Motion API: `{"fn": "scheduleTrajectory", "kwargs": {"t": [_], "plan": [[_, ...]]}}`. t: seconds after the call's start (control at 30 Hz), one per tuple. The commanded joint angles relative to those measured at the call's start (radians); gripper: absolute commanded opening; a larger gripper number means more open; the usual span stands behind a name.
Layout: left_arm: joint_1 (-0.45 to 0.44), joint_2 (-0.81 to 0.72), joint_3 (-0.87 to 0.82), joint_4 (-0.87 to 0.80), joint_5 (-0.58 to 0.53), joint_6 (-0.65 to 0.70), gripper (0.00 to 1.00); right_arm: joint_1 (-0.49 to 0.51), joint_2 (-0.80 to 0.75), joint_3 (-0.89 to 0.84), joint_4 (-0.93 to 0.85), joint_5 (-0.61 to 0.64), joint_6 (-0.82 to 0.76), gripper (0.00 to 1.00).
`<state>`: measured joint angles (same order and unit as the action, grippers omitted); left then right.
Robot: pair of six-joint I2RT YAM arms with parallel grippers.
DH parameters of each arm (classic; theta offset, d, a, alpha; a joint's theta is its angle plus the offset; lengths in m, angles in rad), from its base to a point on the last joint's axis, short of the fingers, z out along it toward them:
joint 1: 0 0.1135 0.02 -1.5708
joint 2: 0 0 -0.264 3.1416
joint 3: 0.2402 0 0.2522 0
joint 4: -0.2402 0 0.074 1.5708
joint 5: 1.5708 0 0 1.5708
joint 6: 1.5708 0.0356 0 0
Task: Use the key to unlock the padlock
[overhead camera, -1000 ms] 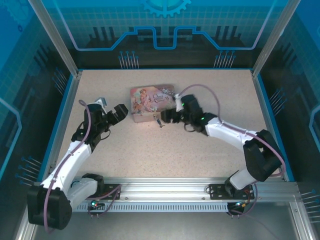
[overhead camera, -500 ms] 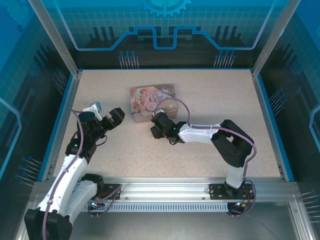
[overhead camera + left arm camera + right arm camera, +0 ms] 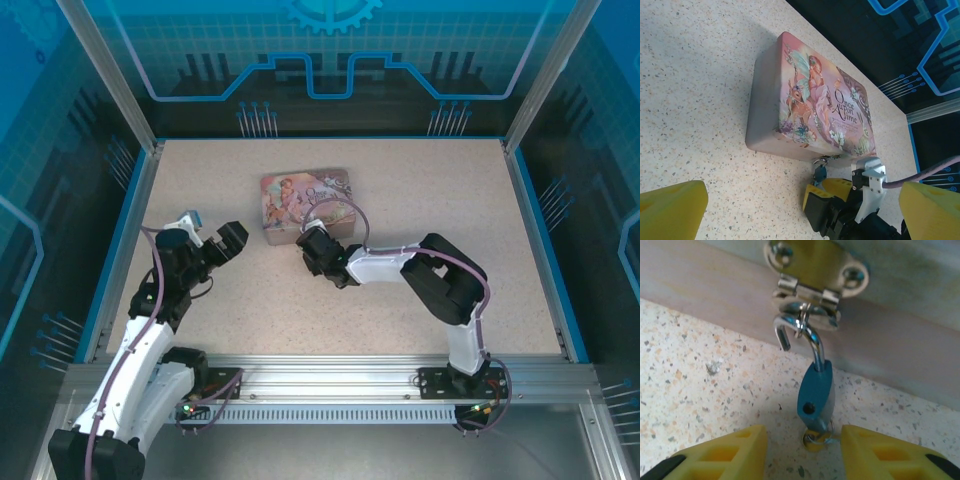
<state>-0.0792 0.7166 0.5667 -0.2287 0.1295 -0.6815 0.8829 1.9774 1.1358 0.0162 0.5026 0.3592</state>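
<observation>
On the table, in its far half and a little left of middle: one pink tin, flat, lid up, hasp side turned to the near edge.

Two arms bolted at the near edge. On the left side, left arm stretched up along the left edge, wrist bent toward the tin. At its end, left gripper, well apart from the tin, spread wide, holding nothing. Its yellow fingers are cut off at the bottom corners of the left wrist view. On the right side, right arm folded sharply, elbow raised, forearm reaching left and low toward the tin's near wall. At its end, right gripper, just before that wall, jaws apart, pinching nothing so far as can be seen; from above, fingertips hidden under the wrist.

One padlock, teal, hanging from the hasp on the tin's near wall, body sloping down to the tabletop. Shackle hooked through the hasp's loop, short end free of the body. Too small to make out from above.

One key, at the padlock's lower end, between the two yellow fingertips. Blurred, partly hidden by the body, nearer one finger than the other; touching or not, cannot tell.
</observation>
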Motion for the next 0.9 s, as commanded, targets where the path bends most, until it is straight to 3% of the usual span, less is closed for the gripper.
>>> {"fn": "scheduleTrajectory", "kwargs": {"t": [0.0,0.37,0.5,0.87], "plan": [[0.009,-0.011,0.013,-0.018,0.015,0.001,0.99,-0.001,0.013,0.027,0.044,0.025,-0.014,0.38],[0.011,-0.011,0.007,-0.023,0.016,0.009,0.99,-0.009,0.0,0.006,0.082,0.005,-0.025,0.09],[0.01,-0.012,0.005,-0.023,0.018,0.007,0.99,-0.014,-0.041,-0.05,0.156,-0.058,-0.024,0.0],[0.01,-0.021,-0.008,-0.014,0.031,-0.01,0.99,-0.071,-0.113,-0.155,0.326,-0.245,0.085,0.0]]}}
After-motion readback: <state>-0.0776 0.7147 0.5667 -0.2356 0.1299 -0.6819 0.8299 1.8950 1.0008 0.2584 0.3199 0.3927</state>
